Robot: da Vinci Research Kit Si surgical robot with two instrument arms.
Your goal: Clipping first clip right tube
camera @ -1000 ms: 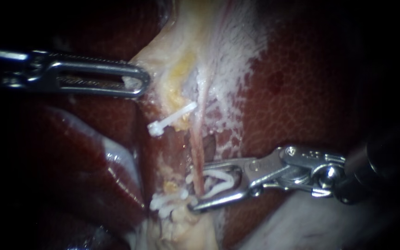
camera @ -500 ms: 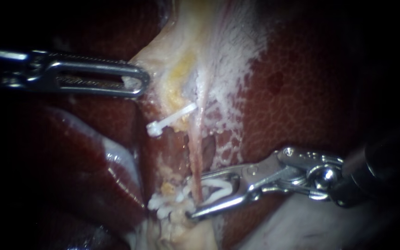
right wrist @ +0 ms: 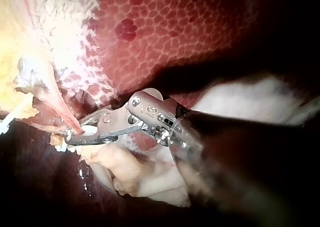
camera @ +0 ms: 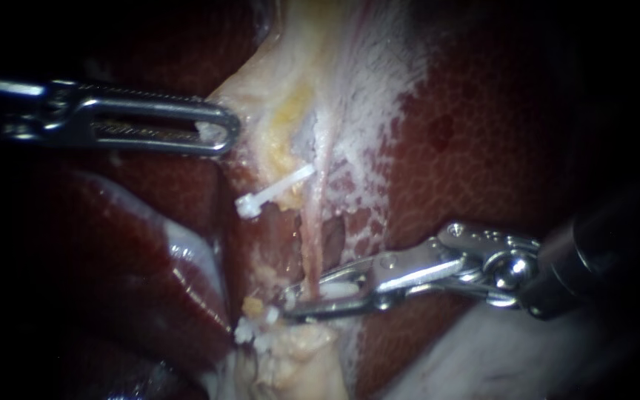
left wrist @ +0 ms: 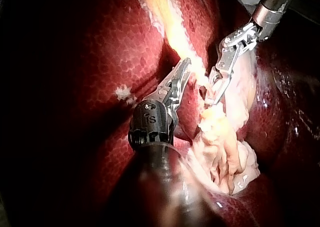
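The right instrument [camera: 294, 302] comes in from the right edge of the endoscope view, and its jaws end at lower centre. They are squeezed almost together around a white clip [camera: 338, 290]. The clip sits across the right tube [camera: 312, 252], a thin pink strand running down the middle of the frame from the pale tissue [camera: 290, 96] at top centre. The jaws cross the strand at its lower end, just above a lump of pale fat.

In the right wrist view the right instrument [right wrist: 75, 136] has the same hold: the clip [right wrist: 90, 130] shows white between the closed jaws, and the tube [right wrist: 62, 109] runs into them from ahead.

The left instrument [camera: 216, 133] lies level across the upper left of the endoscope view. Its jaws are clenched on the edge of the pale tissue, well apart from the right instrument. In the left wrist view its jaws lie together with their tip on that pale strip.

An upper clip [camera: 274, 190] lies slanted just left of the tube at mid-frame. Dark red liver [camera: 498, 148] fills the right side.
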